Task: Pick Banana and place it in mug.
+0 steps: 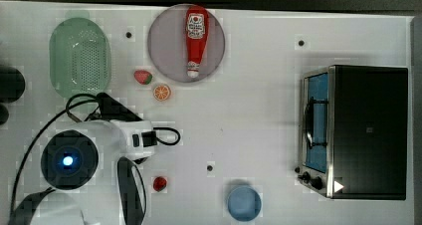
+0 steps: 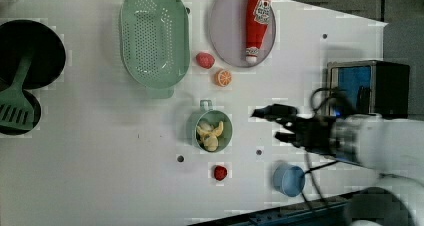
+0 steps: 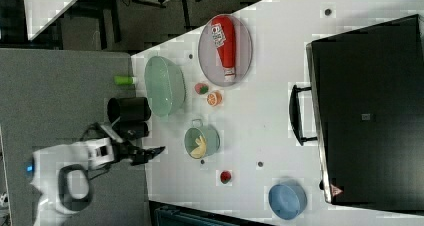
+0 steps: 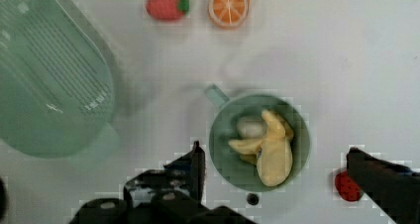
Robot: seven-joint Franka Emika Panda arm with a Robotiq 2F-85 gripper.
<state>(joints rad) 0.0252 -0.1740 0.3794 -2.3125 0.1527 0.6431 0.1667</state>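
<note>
The banana (image 4: 270,152) lay inside the mug (image 4: 297,130), apparently already dropped there, so the task looked done. The gripper (image 4: 275,162) stood fully spread and held nothing. In the wrist view, its fingers (image 4: 197,164) flanked the mug at about nine and three o'clock, the banana between and below them.

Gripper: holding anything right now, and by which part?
Nothing held. The gripper is open and empty above the mug; the banana lies inside the mug.
</note>
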